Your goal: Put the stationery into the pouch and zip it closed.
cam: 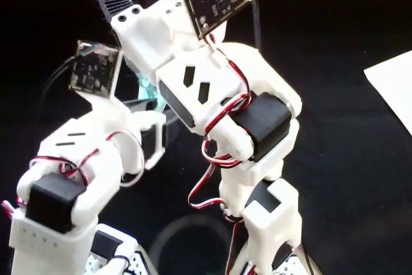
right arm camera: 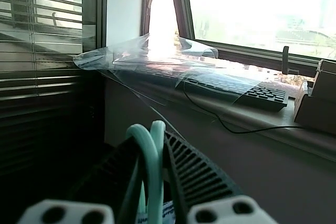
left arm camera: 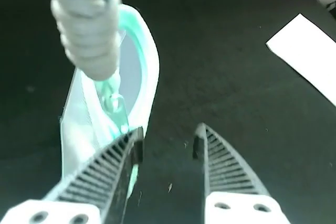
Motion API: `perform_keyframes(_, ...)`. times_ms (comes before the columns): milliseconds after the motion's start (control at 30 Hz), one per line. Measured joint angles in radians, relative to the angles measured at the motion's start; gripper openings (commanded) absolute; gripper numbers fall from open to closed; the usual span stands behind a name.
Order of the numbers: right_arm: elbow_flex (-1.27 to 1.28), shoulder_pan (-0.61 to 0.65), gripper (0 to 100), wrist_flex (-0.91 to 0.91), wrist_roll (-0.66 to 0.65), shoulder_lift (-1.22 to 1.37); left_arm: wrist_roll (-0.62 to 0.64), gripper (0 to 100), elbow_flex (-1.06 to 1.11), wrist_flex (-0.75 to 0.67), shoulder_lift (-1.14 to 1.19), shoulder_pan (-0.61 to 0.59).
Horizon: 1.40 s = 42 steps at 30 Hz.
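Left wrist view: left hand (left arm camera: 169, 132) spread beside pouch (left arm camera: 149, 66) at centre-left, right hand (right arm camera: 152, 145) pinching its teal strap; best to hold the rim taut for zipping.

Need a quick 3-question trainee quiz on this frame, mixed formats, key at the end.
1. True or false: the left hand is shut on the pouch.
2. What is clamped in the right hand? A) the pouch's teal strap B) a pen C) a ruler
3. Fill in: a white sheet of ___ lies on the black table, off to one side.

Key:
1. False, it is open beside the pouch.
2. A.
3. paper.
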<state>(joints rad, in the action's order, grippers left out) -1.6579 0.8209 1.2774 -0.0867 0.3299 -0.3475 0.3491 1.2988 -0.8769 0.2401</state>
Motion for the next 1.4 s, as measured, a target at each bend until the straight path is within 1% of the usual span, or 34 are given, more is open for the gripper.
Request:
perform_keyframes(133,0.0,0.0,0.6,-0.002,0.0,-0.002,0.0,18,0.061,-0.029,-0.002,-0.014)
perform_keyframes(300,0.0,0.002,0.6,-0.002,0.0,-0.002,-0.002,18,0.16,-0.109,-0.003,-0.032)
perform_keyframes(600,0.0,0.002,0.6,-0.002,0.0,-0.002,-0.003,18,0.245,-0.12,-0.015,-0.074)
perform_keyframes(733,0.0,0.002,0.6,-0.002,0.0,-0.002,-0.003,17,0.262,-0.166,-0.015,-0.074)
perform_keyframes(800,0.0,0.002,0.6,-0.002,0.0,-0.002,-0.003,13,0.279,-0.184,-0.015,-0.077)
perform_keyframes(900,0.0,0.002,0.6,-0.002,0.0,-0.002,-0.003,2,0.31,-0.226,-0.017,-0.077)
perform_keyframes(933,0.0,0.002,0.6,-0.002,0.0,-0.002,-0.005,0,0.321,-0.242,-0.017,-0.077)
perform_keyframes(1000,0.0,0.002,0.6,-0.002,0.0,-0.002,-0.008,1,0.331,-0.259,-0.017,-0.077)
perform_keyframes(1100,0.0,0.002,0.6,-0.002,0.0,-0.002,-0.06,1,0.334,-0.259,-0.017,-0.077)
perform_keyframes(1233,0.0,-0.012,0.6,-0.002,0.0,-0.002,-0.078,1,0.334,-0.259,-0.023,-0.077)
perform_keyframes(1333,0.0,-0.066,0.6,-0.002,0.0,-0.002,-0.081,1,0.334,-0.233,-0.023,-0.077)
perform_keyframes(1400,0.0,-0.118,0.6,0.003,0.0,-0.002,-0.106,1,0.333,-0.201,-0.023,-0.077)
